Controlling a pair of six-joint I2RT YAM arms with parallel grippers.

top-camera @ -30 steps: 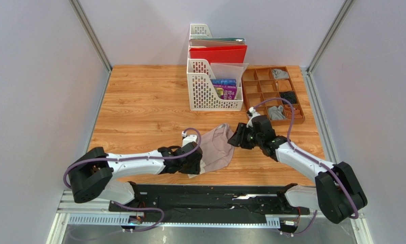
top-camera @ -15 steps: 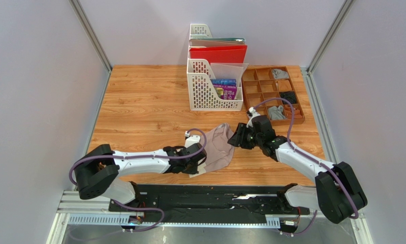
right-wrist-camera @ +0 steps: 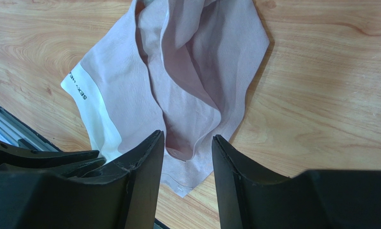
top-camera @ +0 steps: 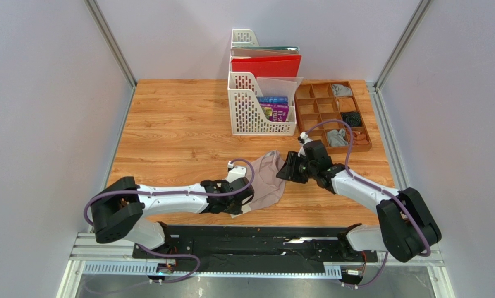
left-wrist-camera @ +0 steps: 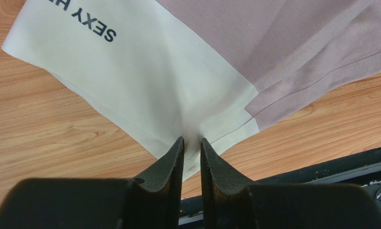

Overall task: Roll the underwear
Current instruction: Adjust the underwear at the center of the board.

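A pale pinkish-beige underwear (top-camera: 266,179) with a cream edge band (left-wrist-camera: 144,81) lies loosely folded on the wooden table, near the front middle. My left gripper (left-wrist-camera: 192,145) sits low at the garment's near corner (top-camera: 242,200), its fingers pinched on the corner of the cream band. My right gripper (top-camera: 286,170) hovers over the garment's right side. Its jaws stand open above a raised fold of the pink cloth (right-wrist-camera: 197,62), with nothing between them (right-wrist-camera: 187,140).
A white file rack (top-camera: 260,112) with books and a red folder stands behind the garment. A brown wooden organiser (top-camera: 332,115) at the back right holds rolled grey cloth (top-camera: 337,138) and a dark item. The black rail (left-wrist-camera: 321,167) runs along the near table edge.
The left gripper has closed onto the cream band's corner. The right gripper has come down a little, still open.
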